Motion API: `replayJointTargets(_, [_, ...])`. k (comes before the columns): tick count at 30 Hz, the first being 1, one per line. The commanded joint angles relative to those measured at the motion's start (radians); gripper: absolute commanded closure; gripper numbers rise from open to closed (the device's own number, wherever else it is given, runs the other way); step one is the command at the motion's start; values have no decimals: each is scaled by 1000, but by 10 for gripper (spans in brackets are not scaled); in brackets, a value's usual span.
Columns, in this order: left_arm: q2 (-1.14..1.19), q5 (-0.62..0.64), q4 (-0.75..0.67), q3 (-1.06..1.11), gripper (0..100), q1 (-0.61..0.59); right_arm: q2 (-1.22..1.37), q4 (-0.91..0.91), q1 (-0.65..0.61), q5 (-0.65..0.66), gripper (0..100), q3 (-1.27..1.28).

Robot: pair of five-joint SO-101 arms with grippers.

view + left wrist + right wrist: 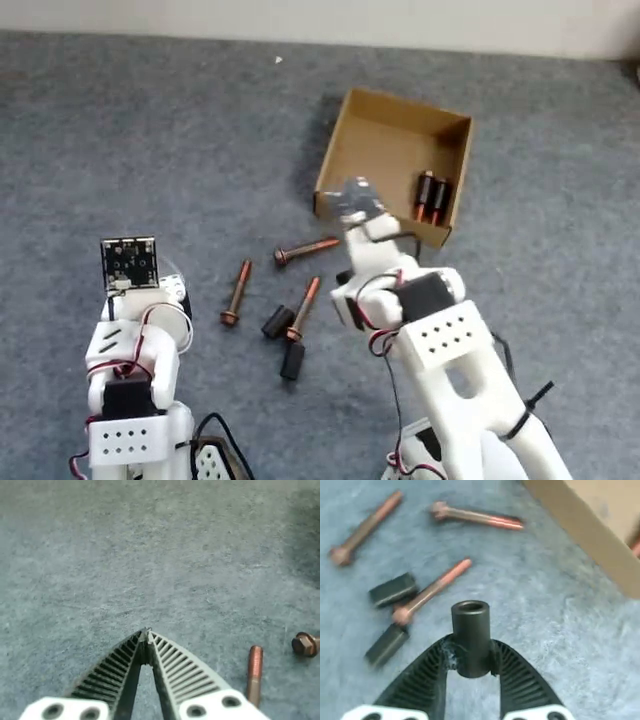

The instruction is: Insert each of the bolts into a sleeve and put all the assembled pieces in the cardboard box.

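My right gripper [471, 652] is shut on an upright black sleeve [470, 622]; from above it hangs [357, 203] just outside the near-left wall of the cardboard box [345, 125]. Two assembled pieces [430, 197] lie inside the box. Three copper bolts [307, 250] [237, 292] [303, 307] and two loose black sleeves [277, 322] [292, 360] lie on the grey carpet. My left gripper [146, 636] is shut and holds nothing, low over bare carpet, with a bolt shaft [254, 672] and a bolt head [305, 643] off to one side.
The left arm [130, 330] stands at the near left, away from the parts. In the right wrist view the bolts [477, 517] [365, 527] [432, 590] and sleeves [393, 589] [386, 644] lie beyond the held sleeve, and the box wall [585, 535] is close by.
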Motion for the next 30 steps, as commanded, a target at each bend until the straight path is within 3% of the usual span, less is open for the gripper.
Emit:
replayJointTargets(1, [4,14,25,-116,993,16,-36,-168,74,-91,993,70])
replayJointTargets(6, [7,12,212,-317,993,28,-36,-311,180,-149,993,151])
replayJointTargets(14, [101,26,373,-521,993,205,-36,-335,295,-201,993,159])
replayJointTargets(23, [599,241,365,-789,993,222,-44,-337,412,-242,993,154])
replayJointTargets(30, [872,537,364,-875,993,384,-44,-337,456,-242,993,151])
